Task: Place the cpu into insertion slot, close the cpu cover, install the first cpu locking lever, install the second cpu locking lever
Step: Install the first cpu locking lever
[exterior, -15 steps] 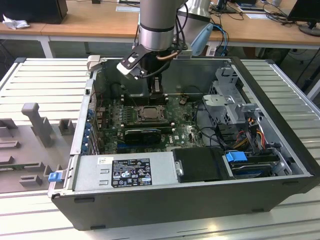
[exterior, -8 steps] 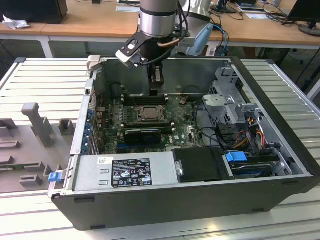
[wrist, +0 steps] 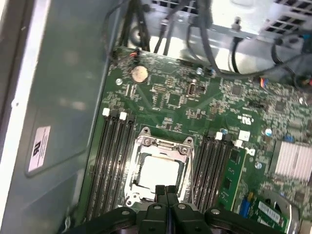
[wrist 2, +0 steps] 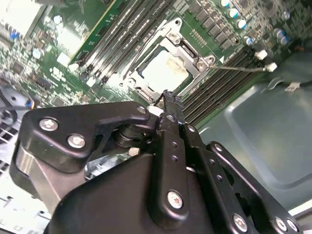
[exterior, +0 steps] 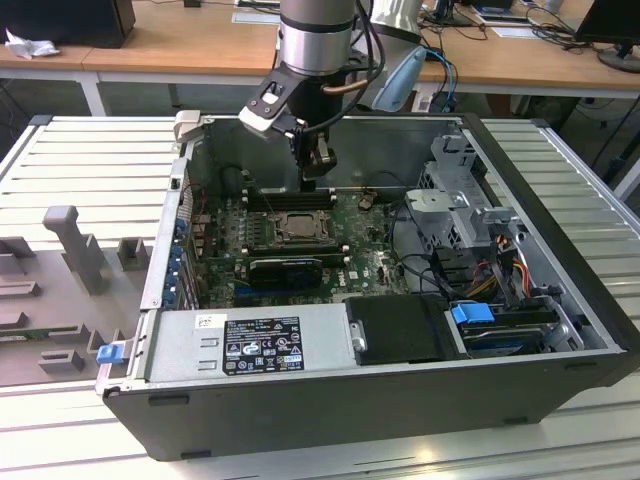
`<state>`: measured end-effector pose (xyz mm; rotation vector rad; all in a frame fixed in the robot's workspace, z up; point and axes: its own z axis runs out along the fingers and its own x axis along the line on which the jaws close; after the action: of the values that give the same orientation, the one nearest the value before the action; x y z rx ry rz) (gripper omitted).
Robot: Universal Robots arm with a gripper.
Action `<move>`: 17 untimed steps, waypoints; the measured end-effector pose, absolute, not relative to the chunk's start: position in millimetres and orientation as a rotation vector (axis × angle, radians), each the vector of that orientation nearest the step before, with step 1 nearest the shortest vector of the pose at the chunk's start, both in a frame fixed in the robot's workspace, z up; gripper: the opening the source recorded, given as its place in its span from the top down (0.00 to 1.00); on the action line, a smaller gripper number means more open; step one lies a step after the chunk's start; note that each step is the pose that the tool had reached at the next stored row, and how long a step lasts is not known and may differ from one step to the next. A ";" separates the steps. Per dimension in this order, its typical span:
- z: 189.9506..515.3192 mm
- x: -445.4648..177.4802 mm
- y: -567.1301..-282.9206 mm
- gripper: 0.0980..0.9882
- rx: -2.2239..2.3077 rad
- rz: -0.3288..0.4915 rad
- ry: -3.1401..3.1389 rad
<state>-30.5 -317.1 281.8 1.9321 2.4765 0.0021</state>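
the cpu (wrist: 158,171), its pale metal face up, sits in the slot (exterior: 297,227) in the middle of the green motherboard (wrist: 170,97). the cover (wrist: 163,143) lies down over the slot, framing the chip, which shows through its square window in both wrist views. the gripper (wrist: 165,192) hangs just above the slot's edge, its black fingers (wrist: 159,195) pressed together with no gap between them; whether they touch the cover cannot be told. in the second wrist view the gripper's narrow tip (wrist 2: 168,100) points at the rim of the slot beside the cpu (wrist 2: 165,70). in the exterior view the gripper (exterior: 318,170) reaches down from the arm to a spot just behind the slot. long black memory slots (wrist: 113,156) run along both flanks of the slot. a silver coin cell (wrist: 140,73) sits farther out from the slot on the board, and a finned heatsink (wrist: 292,158) lies beyond the memory slots on one side. the open case (exterior: 560,270) surrounds the slot, with the power supply (exterior: 250,340) in front of it in the exterior view. the case rests on a slatted grey counter (exterior: 80,160).
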 end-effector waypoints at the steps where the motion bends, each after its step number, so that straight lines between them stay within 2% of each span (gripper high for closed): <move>1: 281.6 -30.5 -317.1 0.99 1.896 0.002 2.505; 17: 281.4 -30.5 -317.1 0.99 1.648 0.002 2.674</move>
<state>-30.5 -317.1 281.4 1.6481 2.6742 0.0021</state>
